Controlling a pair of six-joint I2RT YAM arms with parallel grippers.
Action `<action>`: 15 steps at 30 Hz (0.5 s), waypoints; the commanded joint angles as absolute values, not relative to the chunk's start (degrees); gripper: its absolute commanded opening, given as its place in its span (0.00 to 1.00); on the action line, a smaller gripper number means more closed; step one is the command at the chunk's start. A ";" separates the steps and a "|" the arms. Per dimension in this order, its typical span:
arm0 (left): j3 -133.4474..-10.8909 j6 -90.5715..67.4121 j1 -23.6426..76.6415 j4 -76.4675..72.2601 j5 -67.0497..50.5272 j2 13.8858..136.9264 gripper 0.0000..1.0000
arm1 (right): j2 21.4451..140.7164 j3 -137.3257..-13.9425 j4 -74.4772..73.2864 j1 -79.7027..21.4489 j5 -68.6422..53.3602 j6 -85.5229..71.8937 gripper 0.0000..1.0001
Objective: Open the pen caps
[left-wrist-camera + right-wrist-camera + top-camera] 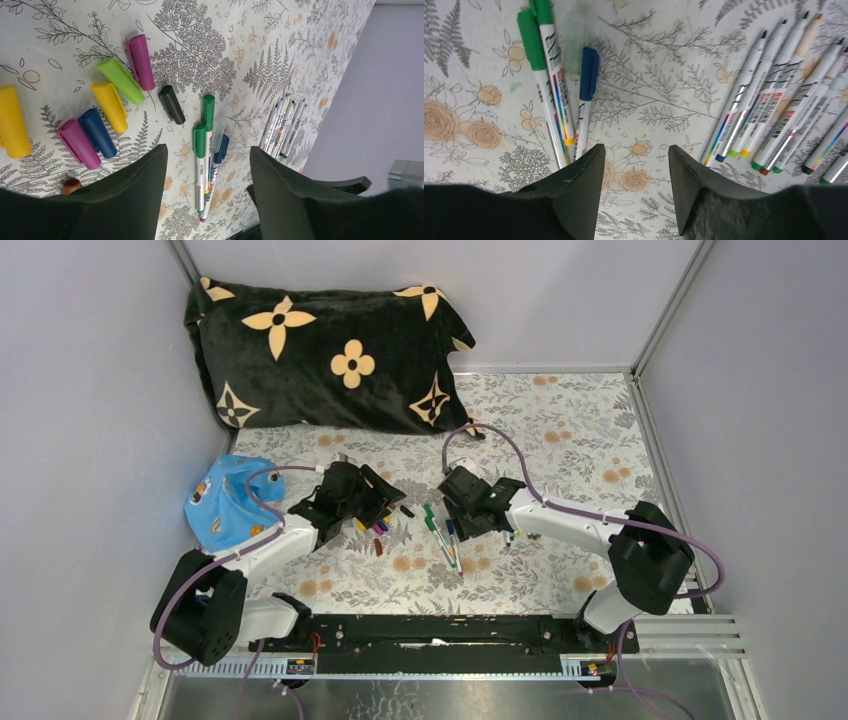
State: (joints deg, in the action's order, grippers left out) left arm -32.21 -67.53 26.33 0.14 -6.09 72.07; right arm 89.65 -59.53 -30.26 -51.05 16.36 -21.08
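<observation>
R gripper (634, 150): jaws well apart, nothing between them, hovering low over the floral tablecloth (659, 65). L gripper (207, 150): same, wide and empty. The work left is a trio just ahead of both: two green-capped pens (531, 40) lying touching side by side, and a blue-capped pen (588, 72) just beside them. R wrist view puts the trio fwd-left of its fingers, and the bundle of uncapped pens (774, 110) fwd-right, tips bare. Pulled caps (120, 80) (magenta, lime, yellow, blue, black, etc.) lie loose to the left in L wrist view, near the L gripper.

Risks, as I judge them:
- The green pair is touching, so a pinch could take both barrels or wedge one crooked, and the cap won't pull straight.
- Both grippers aim at the same trio, so the arms could bump or fight over one pen.
- A sweep by R toward the trio could clip the uncapped bundle, rolling pens and maybe inking the cloth.
- L moving in could scatter the loose caps.
- The blue-capped pen is thin and round, so it may roll away from one-sided contact.
</observation>
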 commanded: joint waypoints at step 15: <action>-30.95 -68.90 27.55 -0.13 -6.07 69.18 0.67 | 95.22 -60.47 -26.65 -55.11 13.40 -23.64 0.55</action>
